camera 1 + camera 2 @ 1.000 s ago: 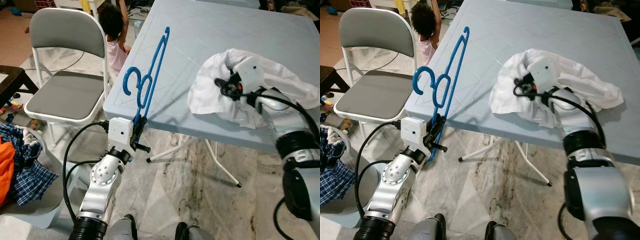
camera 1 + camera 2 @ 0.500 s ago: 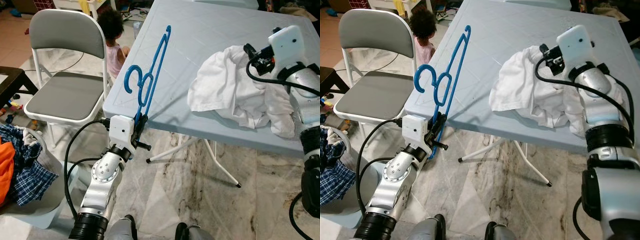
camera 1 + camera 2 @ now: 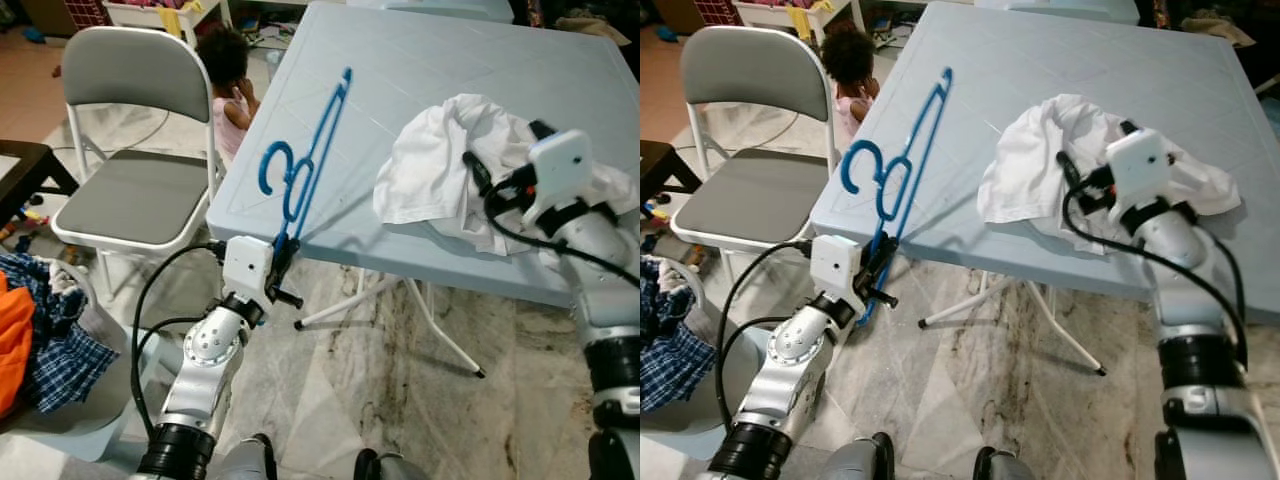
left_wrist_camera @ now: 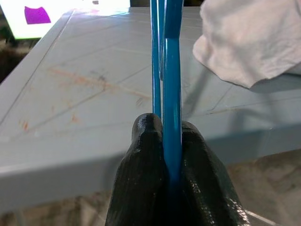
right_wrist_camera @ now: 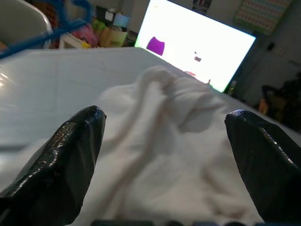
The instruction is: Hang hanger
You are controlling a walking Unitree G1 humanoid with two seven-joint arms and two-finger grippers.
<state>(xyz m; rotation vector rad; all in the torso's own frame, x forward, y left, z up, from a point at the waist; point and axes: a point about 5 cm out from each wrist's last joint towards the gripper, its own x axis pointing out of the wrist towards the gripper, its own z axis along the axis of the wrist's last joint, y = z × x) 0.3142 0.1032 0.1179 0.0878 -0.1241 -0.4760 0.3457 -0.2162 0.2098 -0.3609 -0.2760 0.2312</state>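
The main risk sits with the left gripper (image 4: 171, 141), low and left of centre in the head views: its two black fingers are clamped tight on one thin bar at the bottom of the blue plastic hanger (image 3: 305, 170), and nothing else supports it. The hanger stands tall and leans up over the near-left corner of the pale blue folding table (image 3: 420, 60), so a small twist of the wrist could let it pivot in the pinch, knock the table edge, or slip out altogether.

A second risk, as I judge it, is at centre right, where the right gripper (image 5: 164, 136) hangs over the crumpled white garment (image 3: 440, 165) with its fingers spread wide and nothing between them. If it closes on a loose fold instead of the collar or shoulder, the cloth will bunch and be hard to thread onto the hanger.

The hanger is slim, bright blue and glossy, with its hook curling toward the upper left and its long arm running up and right across the tabletop. A small child (image 3: 232, 75) sits on the floor at upper left, behind the grey folding chair (image 3: 130, 120)
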